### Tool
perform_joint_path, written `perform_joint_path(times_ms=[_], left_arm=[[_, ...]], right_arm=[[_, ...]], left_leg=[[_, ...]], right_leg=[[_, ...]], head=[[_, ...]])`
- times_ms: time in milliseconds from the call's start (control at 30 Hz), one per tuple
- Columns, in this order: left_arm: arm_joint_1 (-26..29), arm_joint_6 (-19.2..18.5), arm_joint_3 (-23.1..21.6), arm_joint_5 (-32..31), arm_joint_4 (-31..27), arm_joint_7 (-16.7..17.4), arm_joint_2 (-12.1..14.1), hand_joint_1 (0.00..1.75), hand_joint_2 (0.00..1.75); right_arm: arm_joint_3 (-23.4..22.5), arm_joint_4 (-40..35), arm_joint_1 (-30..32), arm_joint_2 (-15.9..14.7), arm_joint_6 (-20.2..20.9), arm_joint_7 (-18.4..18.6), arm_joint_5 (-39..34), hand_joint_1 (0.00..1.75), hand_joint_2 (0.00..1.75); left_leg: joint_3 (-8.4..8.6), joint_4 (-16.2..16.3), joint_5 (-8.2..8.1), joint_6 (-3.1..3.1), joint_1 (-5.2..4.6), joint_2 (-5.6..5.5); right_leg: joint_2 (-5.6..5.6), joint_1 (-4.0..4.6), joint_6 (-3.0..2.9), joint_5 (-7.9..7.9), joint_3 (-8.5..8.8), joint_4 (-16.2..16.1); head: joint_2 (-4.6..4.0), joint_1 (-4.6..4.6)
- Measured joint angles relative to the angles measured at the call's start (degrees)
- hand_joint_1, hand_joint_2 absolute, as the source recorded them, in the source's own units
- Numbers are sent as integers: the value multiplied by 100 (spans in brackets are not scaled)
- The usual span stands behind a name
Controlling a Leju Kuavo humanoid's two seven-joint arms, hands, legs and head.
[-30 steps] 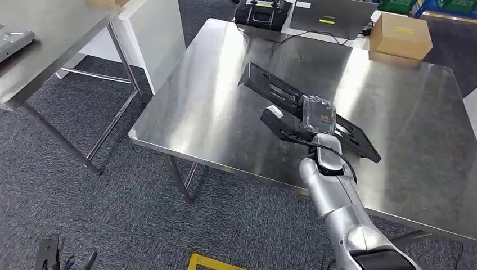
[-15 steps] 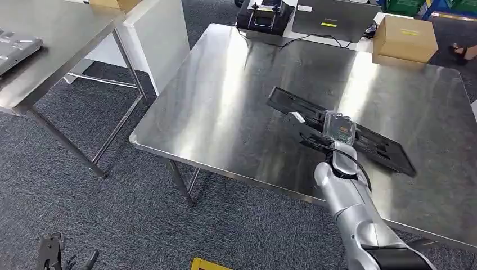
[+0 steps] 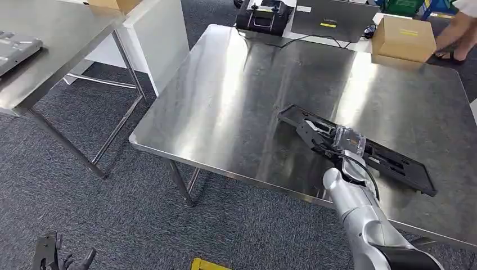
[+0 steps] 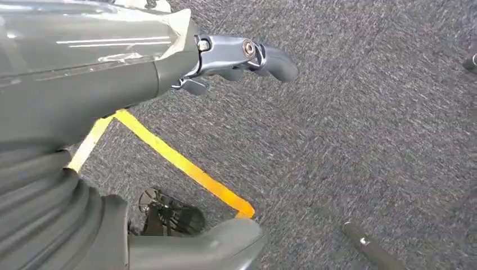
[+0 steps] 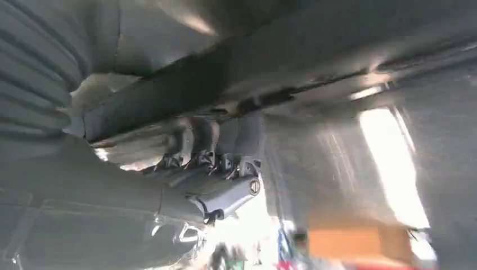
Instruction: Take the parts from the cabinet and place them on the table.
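Observation:
A long flat black part (image 3: 394, 166) with cut-outs lies low along the steel table (image 3: 225, 101), near its front right edge. My right hand (image 3: 333, 136) grips it near its middle, and my silver forearm reaches up from below. Whether the part's whole length rests on the tabletop I cannot tell. In the right wrist view the dark fingers (image 5: 225, 197) curl around the edge of the black part (image 5: 185, 90). My left hand (image 3: 56, 259) hangs low over the carpet, its fingers (image 4: 247, 53) held apart from the thumb with nothing in them.
A cardboard box (image 3: 404, 38) stands at the table's far right corner, with a black device (image 3: 264, 14) and a grey case (image 3: 332, 17) behind the far edge. A second steel table (image 3: 50, 39) stands to the left. A person's arm (image 3: 458, 31) shows at the top right. Yellow tape (image 4: 180, 166) marks the carpet.
My right hand has carried the black part down and to the right, from tilted above the table to low along its surface. A person's arm has come into view at the top right.

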Motion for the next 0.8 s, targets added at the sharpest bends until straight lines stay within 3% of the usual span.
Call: perform_joint_path(times_ms=[400, 433, 633, 800], left_arm=[[104, 122, -162, 146, -114, 48, -2, 0, 175], [104, 133, -164, 146, -114, 52, -4, 0, 0], [106, 168, -166, 138, -114, 61, -7, 0, 0], [109, 168, -164, 120, -116, 61, -7, 0, 0]], right_arm=[[-251, 76, 25, 4, -46, -146, 221, 0, 0], [-269, 76, 26, 4, -77, -171, 245, 0, 0], [-310, -126, 113, 61, -269, -513, 343, 0, 0], [-217, -1345, 619, 188, 112, -753, 276, 0, 0]], left_leg=[[0, 1, 0, 0, -12, 2], [0, 1, 0, 0, -11, 3], [0, 0, 0, 0, -11, 4], [0, 0, -1, -2, -6, -1]], right_leg=[[1, -16, 1, 1, -1, 0], [1, -15, 1, 1, -1, 0], [2, -12, 1, 1, -1, 1], [2, -11, -1, -1, -2, 1]], head=[[0, -2], [0, -2], [0, -2], [0, -2]])
